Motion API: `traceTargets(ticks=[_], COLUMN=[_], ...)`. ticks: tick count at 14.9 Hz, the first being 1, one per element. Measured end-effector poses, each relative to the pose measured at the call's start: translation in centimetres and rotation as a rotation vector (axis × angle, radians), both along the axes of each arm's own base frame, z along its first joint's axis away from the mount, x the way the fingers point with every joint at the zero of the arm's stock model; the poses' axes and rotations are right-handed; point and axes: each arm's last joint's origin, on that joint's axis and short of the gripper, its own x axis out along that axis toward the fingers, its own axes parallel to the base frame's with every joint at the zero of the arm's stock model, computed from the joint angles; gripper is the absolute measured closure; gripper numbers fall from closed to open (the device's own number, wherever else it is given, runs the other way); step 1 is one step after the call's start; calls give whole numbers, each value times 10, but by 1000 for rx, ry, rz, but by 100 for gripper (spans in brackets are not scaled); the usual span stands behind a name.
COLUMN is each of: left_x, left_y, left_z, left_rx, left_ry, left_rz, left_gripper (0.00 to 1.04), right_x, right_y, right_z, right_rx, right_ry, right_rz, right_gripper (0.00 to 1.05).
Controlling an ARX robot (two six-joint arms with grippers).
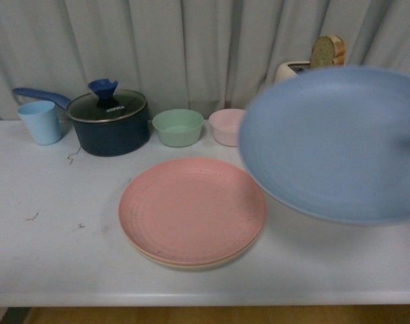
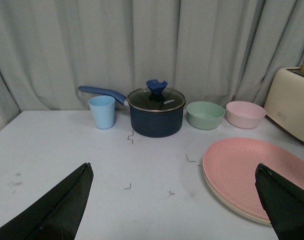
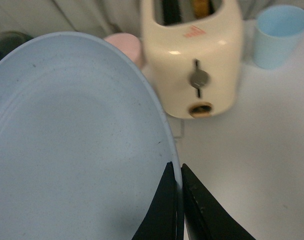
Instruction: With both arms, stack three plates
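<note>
Blue plate (image 1: 333, 142): you have it in the air, off the tabletop (image 1: 56, 250), to the right-arm side of the pink plate (image 1: 191, 209) and higher than it. It is tipped, with its face showing to the front camera. It is not yet centred over the pink plate, and I judge this carry to be the last stacking step.
Pink plate: it lies flat on the cream plate (image 1: 191, 265), so two of the three are already stacked. It is your landmark and your target.
Cream plate: only its rim shows under the pink plate, near the front edge.
Toaster (image 1: 292, 69): it stands behind and to the right of the pink plate, beyond the raised plate. You should keep the far rim clear of it.
Saucepan (image 1: 110, 125): lidded, it is behind and to the left of the pink plate, well apart.
Left tool (image 2: 173, 165): it is spread wide and empty, hovering high to the left of the pink plate and pointing at the back row. This arm looks parked to leave the stack free.
Right tool (image 3: 175, 167): it is pinched narrow on the blue plate's rim, an edge grip that leaves the underside free to land.
Bowls: the green bowl (image 1: 177, 127) and the pink bowl (image 1: 226, 126) sit just behind the pink plate.
Cup (image 1: 40, 121): it is at the far left, behind the pink plate.
</note>
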Motion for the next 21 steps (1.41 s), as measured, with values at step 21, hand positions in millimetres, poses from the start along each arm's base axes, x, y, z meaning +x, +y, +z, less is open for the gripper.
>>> traceTargets(ticks=[21], left_x=[0], left_y=[0], left_z=[0], left_rx=[0], left_ry=[0], left_rz=[0], left_gripper=[7], right_x=[87], right_y=[154], right_z=[-119], right_rx=[74], right_ry=[290], right_rz=[30], right_gripper=[84])
